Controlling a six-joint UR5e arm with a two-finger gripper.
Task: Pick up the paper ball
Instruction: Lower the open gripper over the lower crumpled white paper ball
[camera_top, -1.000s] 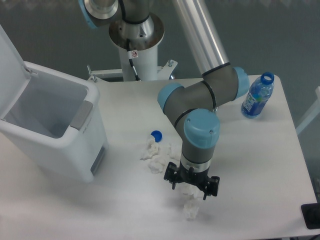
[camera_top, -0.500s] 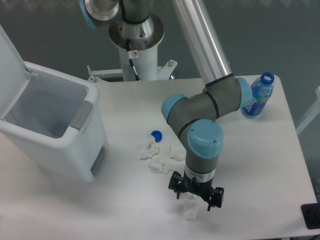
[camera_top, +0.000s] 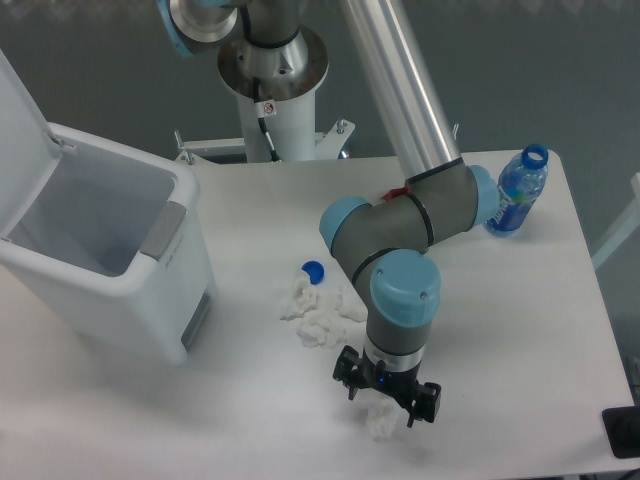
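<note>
A small white crumpled paper ball (camera_top: 380, 422) lies near the table's front edge. My gripper (camera_top: 386, 402) points straight down right over it, and the wrist hides the ball's top. The jaws stand apart on either side of the ball, open, with no grip on it. Other similar paper wads lie in a cluster to the upper left: one (camera_top: 298, 298) below the blue bottle cap (camera_top: 314, 270), one (camera_top: 319, 329) in front of it and one (camera_top: 351, 306) partly behind my arm.
A large white bin (camera_top: 95, 265) with its lid raised stands at the left. A blue water bottle (camera_top: 516, 190) with its cap on stands at the back right. The arm's base column (camera_top: 272, 80) rises at the back edge.
The gripper has travelled toward the front edge and come down over the front paper ball, then shifted slightly left. The wads have not moved.
</note>
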